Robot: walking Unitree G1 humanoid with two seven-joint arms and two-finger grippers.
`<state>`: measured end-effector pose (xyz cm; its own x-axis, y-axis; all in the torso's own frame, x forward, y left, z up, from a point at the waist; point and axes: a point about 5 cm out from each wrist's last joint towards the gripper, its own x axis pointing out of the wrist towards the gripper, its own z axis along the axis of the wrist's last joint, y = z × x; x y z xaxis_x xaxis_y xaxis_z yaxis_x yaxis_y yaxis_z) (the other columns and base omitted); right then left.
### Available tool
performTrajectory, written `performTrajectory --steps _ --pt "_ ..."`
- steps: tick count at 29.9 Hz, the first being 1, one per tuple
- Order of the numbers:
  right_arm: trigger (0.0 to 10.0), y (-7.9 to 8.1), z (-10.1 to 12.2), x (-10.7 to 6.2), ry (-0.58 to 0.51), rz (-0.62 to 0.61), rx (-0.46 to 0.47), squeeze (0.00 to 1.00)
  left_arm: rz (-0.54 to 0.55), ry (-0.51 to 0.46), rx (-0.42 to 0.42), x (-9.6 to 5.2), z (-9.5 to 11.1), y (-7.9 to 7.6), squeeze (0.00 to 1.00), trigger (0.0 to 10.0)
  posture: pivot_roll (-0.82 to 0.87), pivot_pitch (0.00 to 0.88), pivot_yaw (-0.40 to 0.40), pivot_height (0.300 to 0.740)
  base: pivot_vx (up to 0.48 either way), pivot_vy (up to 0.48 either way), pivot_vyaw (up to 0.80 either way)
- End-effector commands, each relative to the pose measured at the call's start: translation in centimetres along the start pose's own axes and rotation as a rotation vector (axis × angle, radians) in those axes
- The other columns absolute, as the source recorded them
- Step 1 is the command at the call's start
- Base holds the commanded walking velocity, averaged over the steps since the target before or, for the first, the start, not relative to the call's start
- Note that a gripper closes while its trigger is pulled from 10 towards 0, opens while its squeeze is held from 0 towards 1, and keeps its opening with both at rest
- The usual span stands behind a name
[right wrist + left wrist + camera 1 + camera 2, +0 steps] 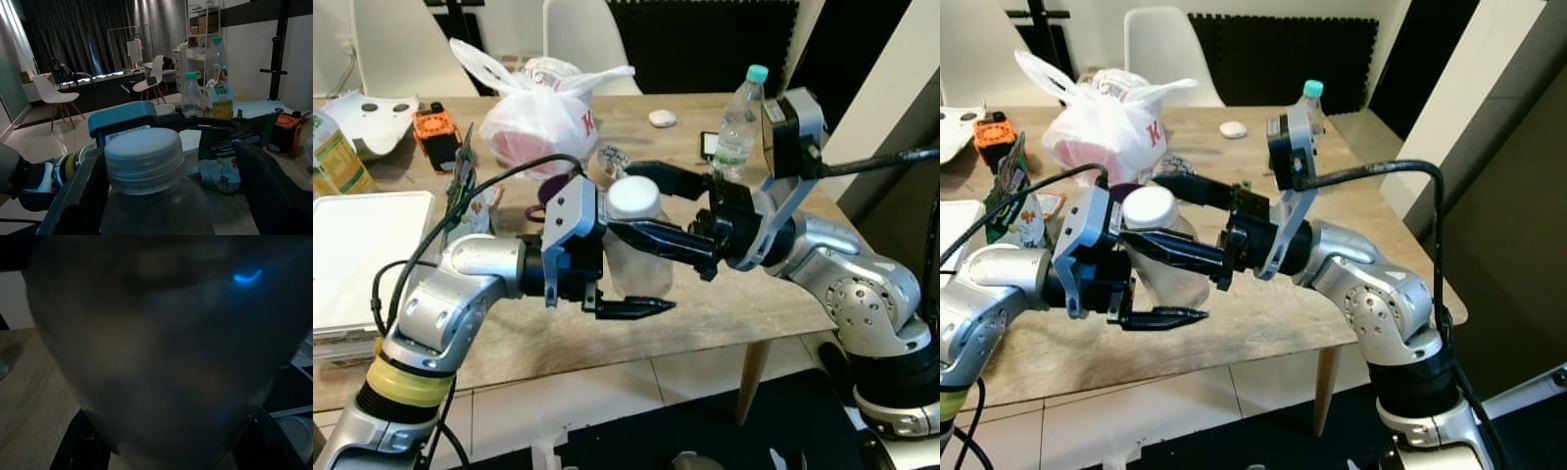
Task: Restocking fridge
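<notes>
Grippers met over the front edge of a pale wooden table (724, 313), both around one translucent plastic jar (636, 245) with a ribbed white screw lid (143, 155). From the robot's left, the left gripper (641, 274) bracketed the jar's cloudy, rounded body, one black finger hidden behind it and the other just beneath its base. From the right, the right gripper (651, 206) reached in with one finger behind the lid and the other along the front; whether either pair actually pressed the jar could not be told. The jar hung above the tabletop near the table's front edge. Behind it sat a knotted, crinkled white plastic bag (533, 113) with something pink inside, and a clear water bottle (741, 122) with a teal cap and green label stood upright farther right. A glossy green snack pouch (234, 156) stood beside the left arm.
</notes>
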<state>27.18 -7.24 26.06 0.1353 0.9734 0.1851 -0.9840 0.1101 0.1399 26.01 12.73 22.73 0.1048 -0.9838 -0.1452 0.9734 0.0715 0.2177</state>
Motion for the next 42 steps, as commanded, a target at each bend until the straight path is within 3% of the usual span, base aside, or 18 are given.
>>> performTrajectory --steps 1,2,3,14,18,19,23,24,32,33,37,38,39,42 --pt "2.0 -0.6 0.4 -0.3 -0.015 -0.045 -0.016 0.0 -0.044 0.026 0.032 0.3 0.1 -0.7 0.0 10.0 0.01 0.063 -0.103 0.74 0.0 0.0 0.0" --pt "2.0 -0.6 0.4 -0.3 -0.016 -0.045 -0.017 0.0 -0.045 0.027 0.031 0.3 0.1 -0.7 0.0 10.0 0.01 0.064 -0.103 0.74 0.0 0.0 0.0" --pt "0.0 -0.5 0.4 -0.5 -0.017 -0.041 -0.015 0.0 -0.045 0.028 0.032 0.3 0.1 -0.8 0.0 10.0 0.01 0.064 -0.103 0.74 0.0 0.0 0.0" --pt "0.0 -0.5 -0.2 -0.8 0.024 -0.036 -0.016 0.0 -0.024 0.034 0.058 0.3 0.2 -0.5 0.0 10.0 0.0 0.062 -0.102 0.74 0.0 0.0 0.0" --pt "0.0 -0.8 -0.7 -1.0 0.047 -0.071 -0.027 0.0 0.064 0.022 0.085 0.4 0.3 0.5 0.0 10.0 0.0 0.062 -0.102 0.74 0.0 0.0 0.0" --pt "10.0 -0.9 -0.9 -1.0 0.058 -0.085 -0.03 0.0 0.081 0.013 0.087 0.5 0.4 0.7 0.0 10.0 0.0 0.063 -0.101 0.74 0.0 0.0 0.0" --pt "10.0 -1.1 -1.4 -1.1 0.08 -0.103 -0.039 0.0 0.104 -0.003 0.084 0.6 0.6 0.9 0.0 10.0 0.0 0.063 -0.1 0.74 0.0 0.0 0.0" --pt "10.0 -1.1 -1.7 -1.2 0.089 -0.115 -0.044 0.0 0.128 -0.022 0.078 0.6 0.7 1.2 1.0 10.0 0.0 0.062 -0.099 0.74 0.0 0.0 0.0" --pt "10.0 -2.5 -2.0 -1.7 0.073 -0.235 -0.065 0.0 0.184 -0.044 0.057 0.6 0.8 1.6 1.0 10.0 0.0 0.062 -0.095 0.74 0.0 0.0 0.0" --pt "10.0 -3.1 -2.0 -1.9 0.064 -0.286 -0.081 0.0 0.179 -0.049 0.05 0.4 0.9 1.5 0.0 10.0 0.0 0.062 -0.094 0.74 0.0 0.0 0.0" --pt "10.0 -4.7 -1.4 -2.7 0.012 -0.428 -0.11 0.0 0.176 -0.063 0.026 -0.2 0.9 1.1 0.0 10.0 0.0 0.064 -0.091 0.74 0.0 0.0 0.0" --pt "10.0 -5.9 -0.7 -3.6 -0.036 -0.551 -0.135 0.0 0.187 -0.066 0.0 -0.8 0.8 0.9 0.0 10.0 0.0 0.066 -0.089 0.74 0.0 0.0 0.0" --pt "10.0 -5.9 -0.7 -3.6 -0.036 -0.551 -0.135 0.0 0.187 -0.066 0.0 -0.8 0.8 0.9 0.0 10.0 0.0 0.066 -0.089 0.74 0.0 0.0 0.0" --pt "10.0 -7.5 0.4 -5.3 -0.115 -0.726 -0.152 0.0 0.185 -0.064 -0.041 -1.6 0.4 0.1 0.0 10.0 0.01 0.07 -0.086 0.74 0.0 0.0 0.0"
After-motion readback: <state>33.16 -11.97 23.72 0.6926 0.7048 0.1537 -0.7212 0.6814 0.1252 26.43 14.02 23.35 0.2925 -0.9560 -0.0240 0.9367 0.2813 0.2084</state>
